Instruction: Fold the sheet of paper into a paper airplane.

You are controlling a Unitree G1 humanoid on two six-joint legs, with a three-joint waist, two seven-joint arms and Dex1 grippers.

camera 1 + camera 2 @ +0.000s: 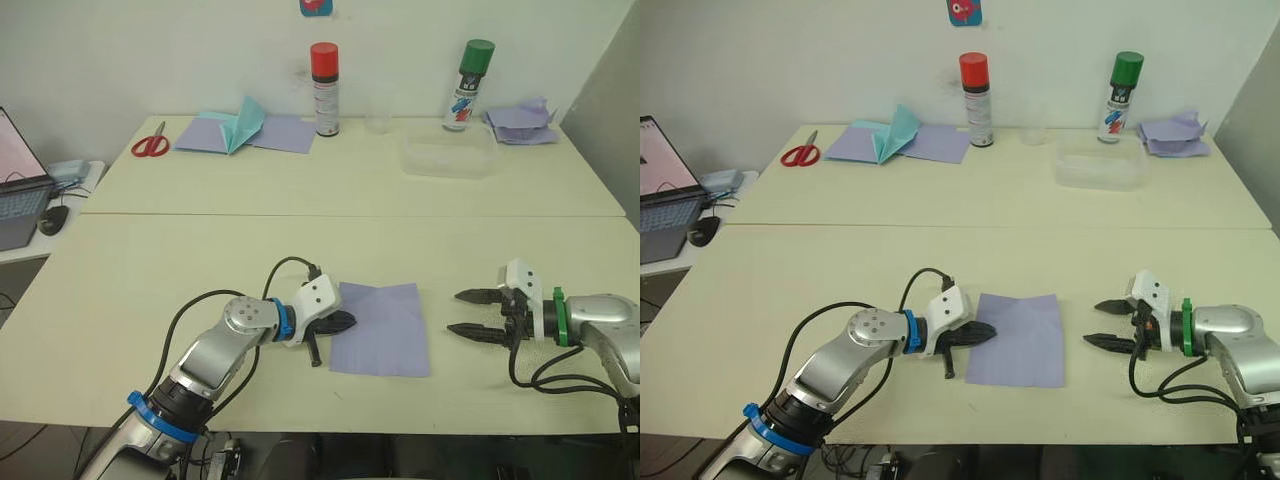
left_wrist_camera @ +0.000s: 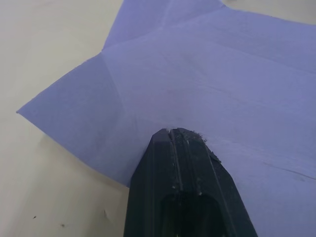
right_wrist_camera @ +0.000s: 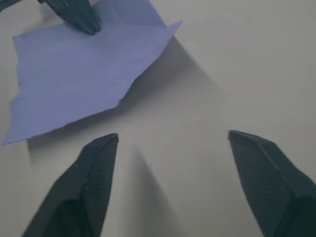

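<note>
Overhead, the sheet of paper (image 1: 382,328) lies flat on the worktop (image 1: 150,260) between both arms. Left wrist: the left gripper (image 2: 177,134), fingers pressed together, pins its near edge. Right wrist: the right gripper (image 3: 173,138) gapes wide, just beside it. Light, floppy, creased; probably best pinched at a lifted corner

Far counter (image 1: 350,185): red scissors (image 1: 150,145), teal paper plane (image 1: 240,125), red-capped can (image 1: 324,89), green-capped can (image 1: 470,84), clear tray (image 1: 449,157). Off the counter's left end: laptop (image 1: 20,190).
</note>
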